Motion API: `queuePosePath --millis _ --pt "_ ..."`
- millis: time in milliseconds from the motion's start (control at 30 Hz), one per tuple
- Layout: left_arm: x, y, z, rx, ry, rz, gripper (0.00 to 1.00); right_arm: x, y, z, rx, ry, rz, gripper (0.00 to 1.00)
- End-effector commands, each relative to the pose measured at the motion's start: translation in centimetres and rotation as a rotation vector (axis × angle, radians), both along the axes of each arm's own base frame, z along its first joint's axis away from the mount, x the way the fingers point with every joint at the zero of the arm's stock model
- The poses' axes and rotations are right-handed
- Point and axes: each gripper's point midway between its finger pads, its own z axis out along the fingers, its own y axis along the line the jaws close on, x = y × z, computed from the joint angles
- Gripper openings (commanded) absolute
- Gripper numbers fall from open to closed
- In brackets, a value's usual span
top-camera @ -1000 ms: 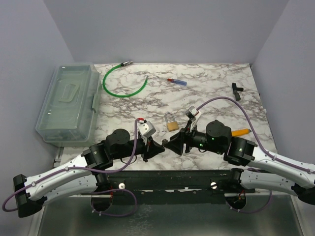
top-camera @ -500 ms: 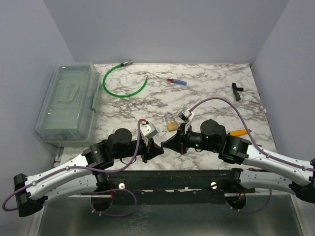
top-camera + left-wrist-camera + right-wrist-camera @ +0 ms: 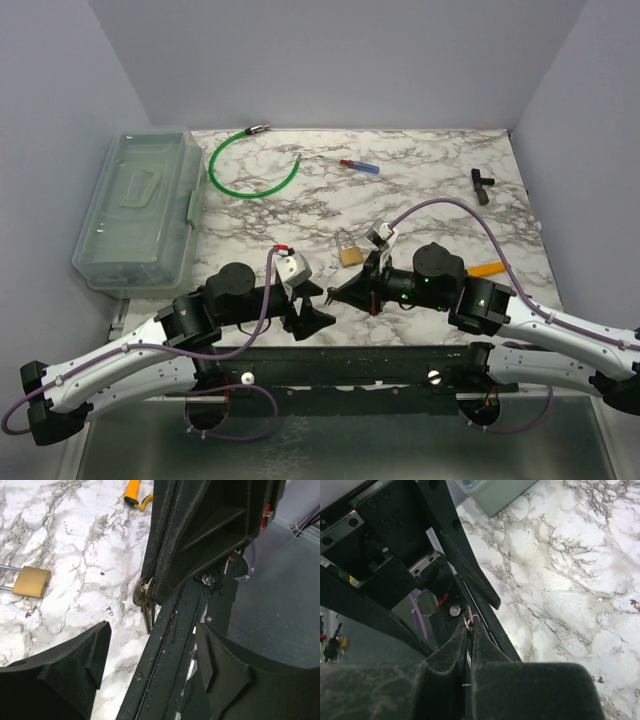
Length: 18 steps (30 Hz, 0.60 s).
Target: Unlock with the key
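A brass padlock (image 3: 349, 250) with a steel shackle lies flat on the marble table (image 3: 420, 190), also showing in the left wrist view (image 3: 31, 581). My right gripper (image 3: 334, 293) is shut on the key (image 3: 144, 605), pinching its ring (image 3: 471, 619) at the fingertips over the table's front edge, a little in front of the padlock. The right gripper (image 3: 470, 626) shows the ring and the key's blade beyond its tips. My left gripper (image 3: 317, 305) stands open just left of it. The left gripper (image 3: 152, 632) has nothing between its fingers, only the table's black edge rail (image 3: 165, 660) below.
A clear plastic box (image 3: 140, 208) sits at the left edge. A green cable (image 3: 250, 170), a red and blue pen (image 3: 360, 166) and a small black part (image 3: 482, 183) lie toward the back. An orange tool (image 3: 487, 268) lies behind the right arm.
The left gripper has opened and drawn back slightly to the left. The right gripper has shut on the key, which stays with it.
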Motion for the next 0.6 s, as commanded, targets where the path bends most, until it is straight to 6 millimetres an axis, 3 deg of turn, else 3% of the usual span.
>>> queuePosePath --millis 0,67,267,567 --pt "-0.1 1.0 1.9 -0.031 -0.073 0.008 0.65 -0.7 -0.5 0.3 0.012 -0.019 0.032 0.0" --pt "-0.2 1.4 2.8 -0.068 -0.08 0.018 0.56 -1.1 -0.9 0.6 0.02 -0.024 0.038 0.0" --pt "-2.1 1.9 4.9 -0.191 -0.075 -0.045 0.41 -3.3 -2.2 2.4 0.117 -0.069 0.129 0.0" --pt "-2.8 1.5 6.0 -0.358 -0.047 -0.067 0.38 -4.1 -2.0 3.6 0.156 -0.089 0.178 0.0"
